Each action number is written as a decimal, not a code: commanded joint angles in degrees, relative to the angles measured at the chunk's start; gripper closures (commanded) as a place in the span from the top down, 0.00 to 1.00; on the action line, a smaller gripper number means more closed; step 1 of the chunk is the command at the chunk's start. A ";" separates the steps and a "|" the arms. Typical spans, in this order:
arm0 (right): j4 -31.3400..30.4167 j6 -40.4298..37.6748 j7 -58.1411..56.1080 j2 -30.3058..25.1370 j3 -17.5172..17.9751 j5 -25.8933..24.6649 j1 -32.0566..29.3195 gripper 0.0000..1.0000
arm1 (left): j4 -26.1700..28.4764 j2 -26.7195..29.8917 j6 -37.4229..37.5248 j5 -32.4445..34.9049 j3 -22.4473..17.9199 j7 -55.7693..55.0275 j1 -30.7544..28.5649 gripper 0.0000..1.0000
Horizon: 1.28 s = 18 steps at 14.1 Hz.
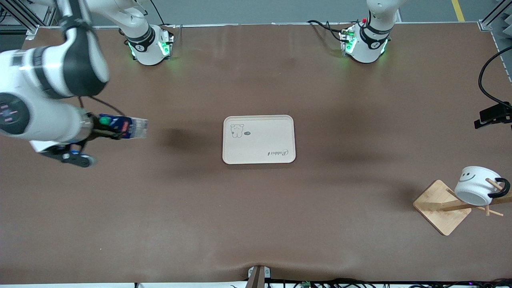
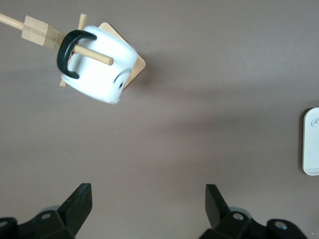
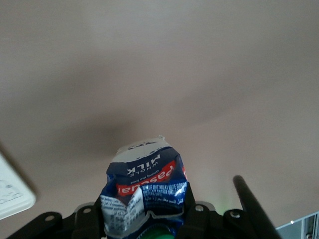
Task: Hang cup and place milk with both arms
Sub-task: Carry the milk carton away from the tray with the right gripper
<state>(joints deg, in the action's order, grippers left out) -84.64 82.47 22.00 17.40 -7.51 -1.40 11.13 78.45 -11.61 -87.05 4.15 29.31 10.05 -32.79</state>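
The cup [image 1: 476, 185] hangs on a wooden rack [image 1: 454, 205] near the left arm's end of the table. A peg [image 2: 92, 54] of the rack goes right thru the cup's black handle [image 2: 70, 54]. The cup is tipped, w/ its smiley face showing on the side. The rack stands on a flat wooden base.

The milk [image 1: 125, 127] is up in the air, held by the right gripper [image 1: 99, 131] over the brown table [image 1: 256, 208] toward the right arm's end. The carton lies tilted on its side, green cap close to the gripper & pale bottom pointing toward the tray. In the right wrist view the black fingers are pressed on both sides of the milk [image 3: 146, 191], so the grip is tight.

The tray [image 1: 259, 139] is cream, w/ a small bear drawing, and sits in the middle of the table, well apart from cup & milk.

The left gripper [image 2: 148, 201] is up over bare table near the rack. Its fingers [image 2: 79, 201] are spread wide & hold nothing.
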 commanded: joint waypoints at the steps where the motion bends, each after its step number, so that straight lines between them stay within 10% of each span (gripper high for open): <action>1: -5.87 3.12 -2.31 -2.11 1.36 -0.98 -6.10 0.00 | 0.39 2.55 2.84 -0.72 1.18 -0.47 -0.43 1.00; 7: -27.29 25.76 -14.16 -7.90 1.36 -1.07 -14.62 0.00 | 2.58 7.29 7.69 -2.47 1.55 -3.99 3.06 1.00; 15: -38.76 37.76 -14.71 -10.72 1.27 -4.49 -16.75 0.00 | 9.00 11.52 5.67 -2.57 -24.81 -5.13 31.54 1.00; 18: -38.85 37.41 -14.80 -10.81 1.27 -4.49 -16.84 0.96 | 8.66 10.56 5.58 -2.13 -25.97 -9.33 32.26 1.00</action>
<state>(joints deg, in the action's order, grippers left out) -121.44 119.53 7.38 8.57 -7.23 -4.52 -4.44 85.67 -2.17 -80.40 2.52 4.43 3.57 -1.21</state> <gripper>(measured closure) 0.374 0.000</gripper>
